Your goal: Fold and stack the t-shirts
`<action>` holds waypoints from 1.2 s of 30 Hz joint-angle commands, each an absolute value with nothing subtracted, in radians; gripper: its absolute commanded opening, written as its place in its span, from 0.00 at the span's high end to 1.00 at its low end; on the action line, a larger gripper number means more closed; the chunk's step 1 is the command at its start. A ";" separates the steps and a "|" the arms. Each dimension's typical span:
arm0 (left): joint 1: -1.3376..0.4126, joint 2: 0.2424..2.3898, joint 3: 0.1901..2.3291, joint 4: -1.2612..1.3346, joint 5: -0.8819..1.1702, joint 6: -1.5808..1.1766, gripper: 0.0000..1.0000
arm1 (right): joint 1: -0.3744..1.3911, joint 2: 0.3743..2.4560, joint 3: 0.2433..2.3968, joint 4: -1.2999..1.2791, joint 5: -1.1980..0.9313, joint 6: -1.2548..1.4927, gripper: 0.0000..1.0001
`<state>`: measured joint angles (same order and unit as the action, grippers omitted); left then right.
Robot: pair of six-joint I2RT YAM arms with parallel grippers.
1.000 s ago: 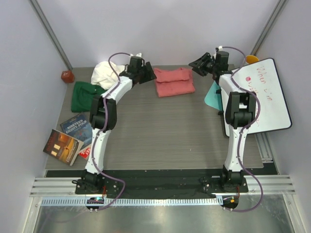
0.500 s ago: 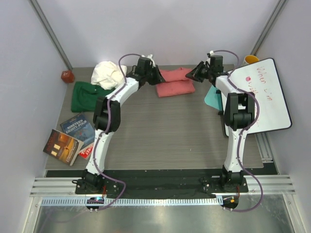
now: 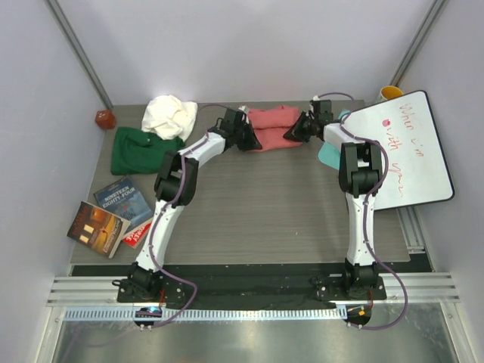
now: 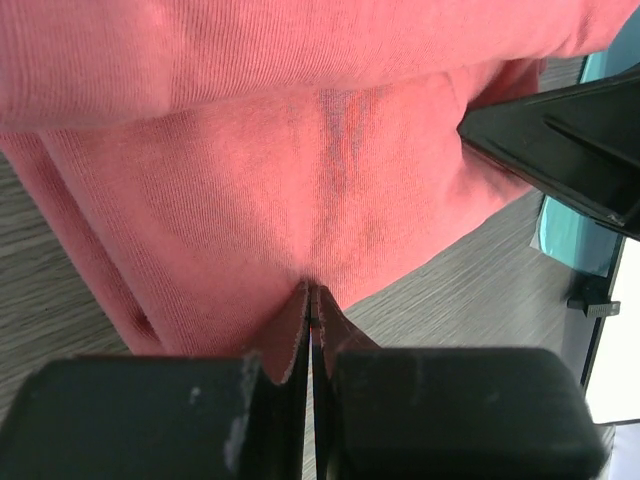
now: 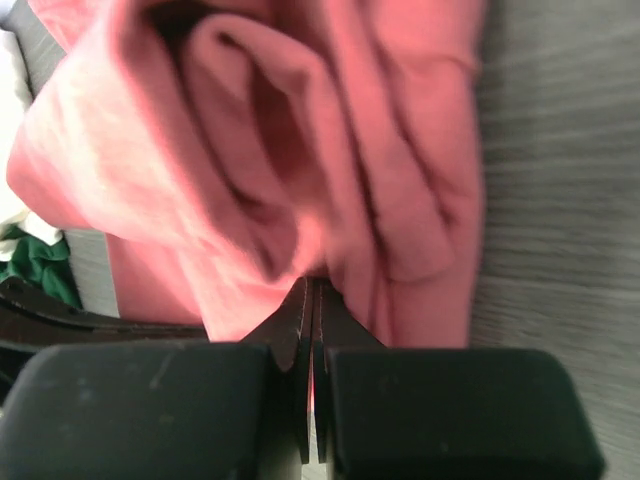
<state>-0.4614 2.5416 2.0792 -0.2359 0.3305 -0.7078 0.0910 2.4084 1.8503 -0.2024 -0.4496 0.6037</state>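
A folded salmon-pink t-shirt (image 3: 271,125) lies at the back middle of the table. My left gripper (image 3: 246,138) is at its left edge, shut with the tips pinching the pink cloth (image 4: 250,200). My right gripper (image 3: 293,133) is at its right edge, likewise shut on a bunched fold of the pink cloth (image 5: 300,150). The left wrist view shows the right gripper's black fingers (image 4: 560,140) across the shirt. A dark green t-shirt (image 3: 138,148) lies flat at the left. A crumpled cream-white t-shirt (image 3: 168,113) sits behind it.
A whiteboard (image 3: 412,147) leans over the table's right side with a teal sheet (image 3: 328,153) at its edge. Three books (image 3: 112,215) lie at the left front. A small red object (image 3: 103,119) and an orange cup (image 3: 391,92) sit in the back corners.
Both grippers came in from the shirt's outer sides to its left and right edges and went from open to shut on the pink cloth.
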 commanded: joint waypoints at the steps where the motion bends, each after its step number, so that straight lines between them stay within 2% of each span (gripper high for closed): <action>1: -0.457 2.519 2.048 -0.307 0.252 -0.681 1.00 | 0.123 2.453 1.924 -0.305 -0.382 0.535 0.99; 7: -0.457 2.438 1.933 -0.399 0.258 -0.629 1.00 | 0.155 2.395 1.833 -0.394 -0.350 0.486 0.99; 14: -0.468 2.243 1.594 -0.422 0.301 -0.591 1.00 | 0.195 2.258 1.583 -0.431 -0.359 0.439 0.99; 19: -0.472 2.137 1.436 -0.449 0.319 -0.577 1.00 | 0.247 2.185 1.452 -0.463 -0.327 0.422 0.99; 27: -0.488 1.936 1.276 -0.442 0.314 -0.565 1.00 | 0.340 2.083 1.309 -0.522 -0.318 0.408 0.99; 32: -0.488 1.855 1.357 -0.486 0.270 -0.529 0.99 | 0.362 2.017 1.215 -0.506 -0.319 0.434 0.99; 36: -0.486 1.888 1.532 -0.534 0.241 -0.503 1.00 | 0.367 1.973 1.155 -0.508 -0.314 0.436 0.99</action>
<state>-0.4873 1.9224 1.3666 -0.5018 0.2829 -0.5564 0.3584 1.9701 1.2453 -0.3504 -0.3843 0.4644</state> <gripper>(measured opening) 0.004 0.018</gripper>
